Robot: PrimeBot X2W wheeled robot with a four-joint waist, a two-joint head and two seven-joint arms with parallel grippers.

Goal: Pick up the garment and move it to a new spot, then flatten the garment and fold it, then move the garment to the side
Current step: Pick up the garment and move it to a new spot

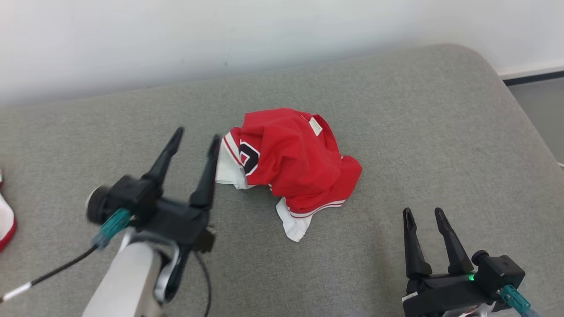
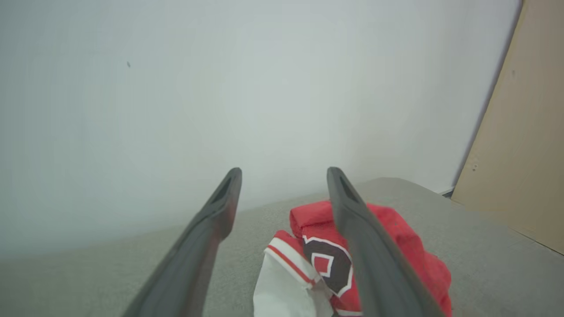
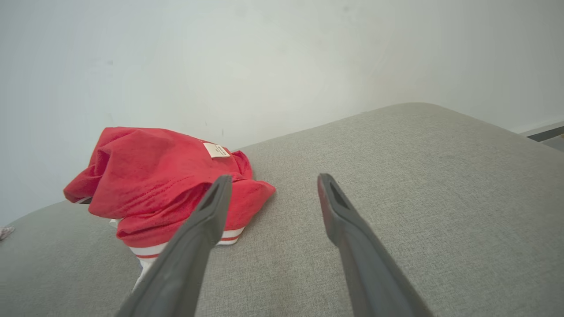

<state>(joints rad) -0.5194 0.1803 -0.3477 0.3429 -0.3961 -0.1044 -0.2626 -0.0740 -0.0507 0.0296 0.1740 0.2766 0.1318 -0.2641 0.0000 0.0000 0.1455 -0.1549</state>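
Progress: early. The garment point(image 1: 295, 163) is a crumpled red heap with white striped trim, at the middle of the grey cushion point(image 1: 440, 132). It is not flattened and not folded. Can't tell from this whether the move to a new spot is already done. Flattening and folding both look left to do.

Left gripper point(image 1: 197, 136) is at 9 o'clock of the garment, fingers point(image 1: 206, 176) spread and pinching nothing. The nearer finger looks close to the white edge in the head view, but is well above it, not touching. Right gripper point(image 1: 423, 212) is at 4 o'clock of the garment, well apart, low over bare cushion, fingers spread and empty.

Writing: a small pale tag point(image 1: 315, 126) sits on top of the heap, at its 1 o'clock, text too small to read. A black print with white outline point(image 1: 249, 156) shows at the garment's 9 o'clock side, half hidden in folds. Number or letter, can't tell. No brand readable.

A red-and-white thing point(image 1: 5, 220) is at the far 9 o'clock edge of the head view, cut off.
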